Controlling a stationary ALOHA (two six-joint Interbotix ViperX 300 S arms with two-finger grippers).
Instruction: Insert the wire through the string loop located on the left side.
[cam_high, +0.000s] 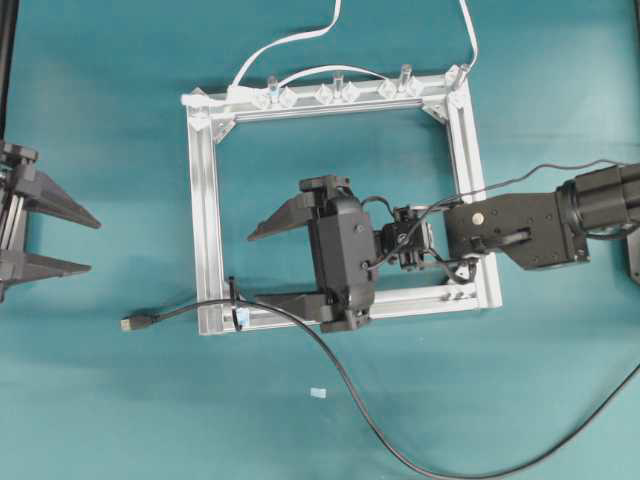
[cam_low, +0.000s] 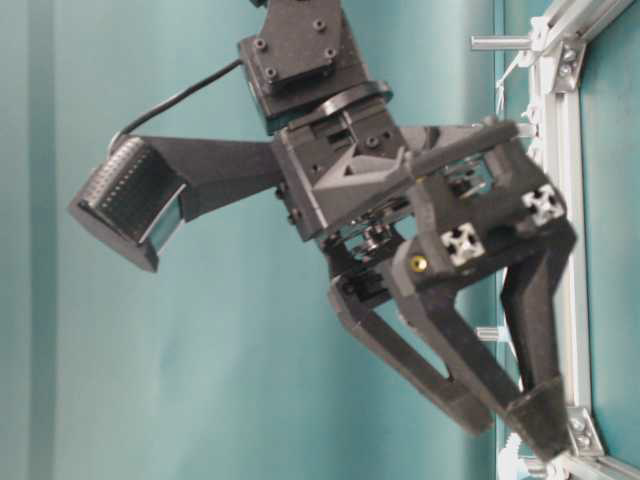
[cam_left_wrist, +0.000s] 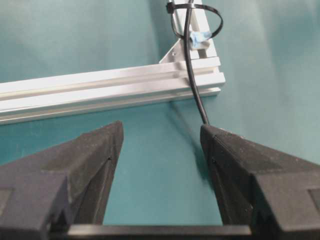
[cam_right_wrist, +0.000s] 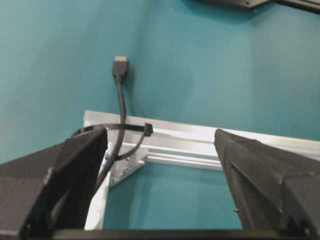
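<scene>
Your wire (cam_high: 330, 365) already runs thru the string loop (cam_high: 232, 296) at the aluminium frame (cam_high: 205, 220)'s 7 o'clock corner; its plug (cam_high: 133, 322) lies on the teal tabletop (cam_high: 100, 420) just outside, toward 9 o'clock. Your right gripper (cam_high: 268, 266) hovers w/ jaws wide apart, holding nothing; the loop sits just beyond its lower finger (cam_high: 285, 300). Left gripper (cam_high: 75, 240) waits at 9 o'clock, jaws apart, empty, well apart from the plug.
</scene>
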